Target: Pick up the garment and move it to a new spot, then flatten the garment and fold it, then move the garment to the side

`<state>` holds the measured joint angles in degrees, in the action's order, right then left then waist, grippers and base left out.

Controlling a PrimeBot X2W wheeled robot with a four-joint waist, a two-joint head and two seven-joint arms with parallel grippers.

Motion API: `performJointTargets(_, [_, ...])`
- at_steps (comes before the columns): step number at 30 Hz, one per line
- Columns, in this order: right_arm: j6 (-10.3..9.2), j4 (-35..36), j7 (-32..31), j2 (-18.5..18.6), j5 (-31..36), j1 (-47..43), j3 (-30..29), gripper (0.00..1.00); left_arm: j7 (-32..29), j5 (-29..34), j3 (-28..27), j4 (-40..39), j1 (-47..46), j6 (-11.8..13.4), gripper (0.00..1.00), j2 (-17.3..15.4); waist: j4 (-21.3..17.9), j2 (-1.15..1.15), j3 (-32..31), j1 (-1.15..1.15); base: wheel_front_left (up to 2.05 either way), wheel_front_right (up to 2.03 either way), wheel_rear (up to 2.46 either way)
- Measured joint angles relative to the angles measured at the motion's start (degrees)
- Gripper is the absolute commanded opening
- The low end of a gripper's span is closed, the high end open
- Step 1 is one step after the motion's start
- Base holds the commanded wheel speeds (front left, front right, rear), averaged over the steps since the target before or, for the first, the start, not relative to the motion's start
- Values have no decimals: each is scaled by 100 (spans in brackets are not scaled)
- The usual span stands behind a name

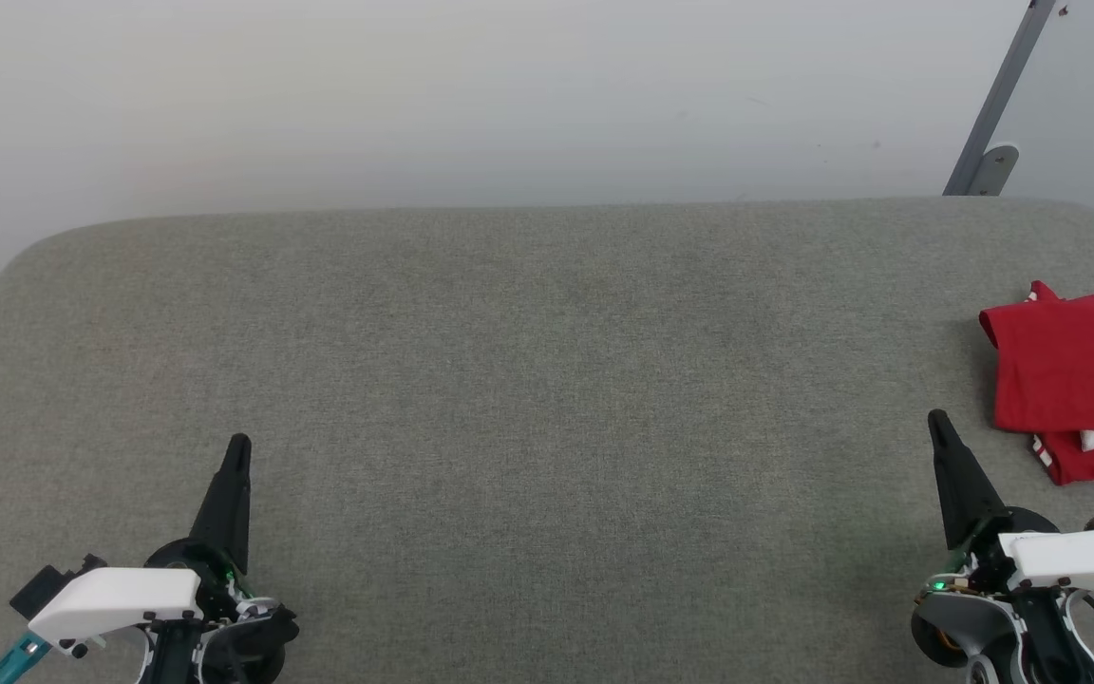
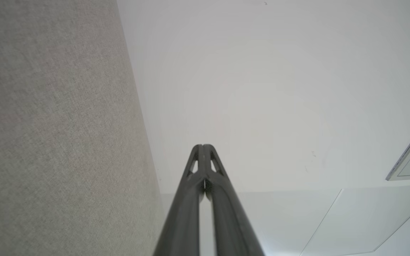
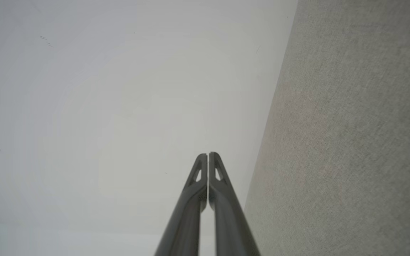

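- Garment [image 1: 1074,370]: red jersey-style shirt, folded into a compact bundle. It lies at the right edge of the grey fabric-covered worktop [image 1: 547,380] and is partly cut off by the head view's border. A white patch and red-white striped trim show at its near side.
- Left gripper [image 1: 239,445]: over the near-left part of the worktop, long dark fingers pressed together, nothing between them.
- Right gripper [image 1: 936,418]: over the near-right part, fingers closed tip to tip and empty, near the garment's near-left corner but not touching it.
- Pale wall [image 1: 414,95] behind the far edge, with a slanted grey metal bar [image 1: 998,104] by the far-right corner.
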<state>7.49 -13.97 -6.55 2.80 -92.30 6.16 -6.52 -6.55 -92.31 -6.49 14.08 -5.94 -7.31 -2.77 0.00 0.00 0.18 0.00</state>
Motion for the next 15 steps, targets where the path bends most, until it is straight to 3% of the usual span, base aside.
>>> performJointTargets(15, [0,0,0,0,0,0,0,0,0,0,0,0,0,0,0,0,0,0,0,0,0,0,0])
